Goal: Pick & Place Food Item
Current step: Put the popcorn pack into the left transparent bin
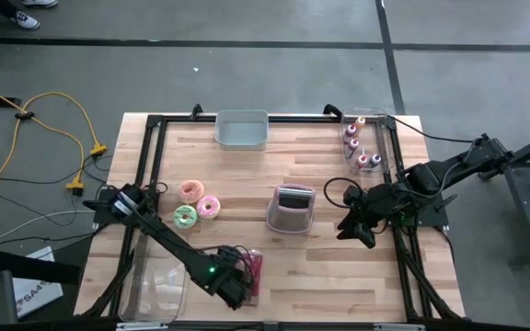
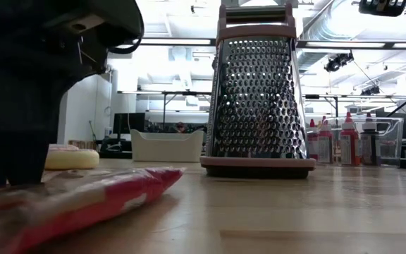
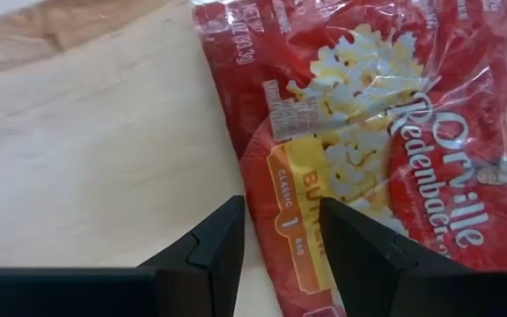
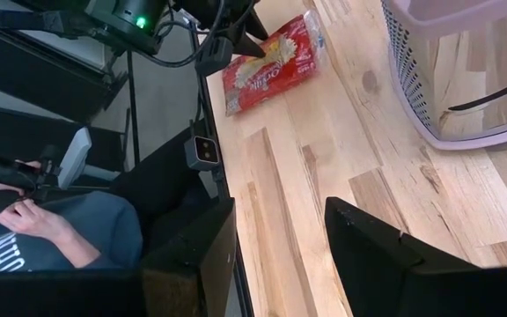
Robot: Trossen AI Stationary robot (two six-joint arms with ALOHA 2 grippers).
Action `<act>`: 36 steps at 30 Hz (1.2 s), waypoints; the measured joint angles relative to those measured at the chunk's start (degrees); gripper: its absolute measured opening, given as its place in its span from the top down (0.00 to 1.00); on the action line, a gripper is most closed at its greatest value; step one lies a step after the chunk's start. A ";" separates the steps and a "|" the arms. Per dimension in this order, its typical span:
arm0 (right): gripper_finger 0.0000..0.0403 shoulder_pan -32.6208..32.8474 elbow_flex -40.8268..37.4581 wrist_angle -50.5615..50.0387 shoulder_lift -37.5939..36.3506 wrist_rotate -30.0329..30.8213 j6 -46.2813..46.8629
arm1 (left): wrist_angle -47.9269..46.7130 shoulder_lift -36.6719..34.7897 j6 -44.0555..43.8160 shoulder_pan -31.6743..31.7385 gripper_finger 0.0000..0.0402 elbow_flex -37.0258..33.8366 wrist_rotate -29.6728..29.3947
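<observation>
Now, left gripper (image 3: 280, 231): jaws parted, straddling popcorn bag (image 3: 368, 132) edge on worktop (image 3: 95, 150).
Right gripper (image 4: 280, 238): jaws parted, empty.

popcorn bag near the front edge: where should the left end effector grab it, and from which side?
Take the popcorn bag across its long side edge, coming from above. It lies flat on the table, so only the thin crinkled edge fits between the fingers. The left end effector is open, pointing down, straddling that edge. The right end effector waits beside the grater.
</observation>
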 joint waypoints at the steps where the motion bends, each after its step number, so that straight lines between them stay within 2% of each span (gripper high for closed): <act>1: 0.59 0.01 0.00 0.02 0.00 0.00 0.02 | 0.88 -0.12 -0.22 0.00 0.64 -0.49 -0.03; 20: 0.59 0.01 0.00 0.01 0.00 0.00 0.02 | 7.68 -0.45 1.85 0.02 0.64 -1.46 -2.66; 36: 0.59 0.00 0.00 0.00 0.00 0.00 0.02 | 7.65 -0.54 3.74 -0.56 0.64 -1.46 -2.62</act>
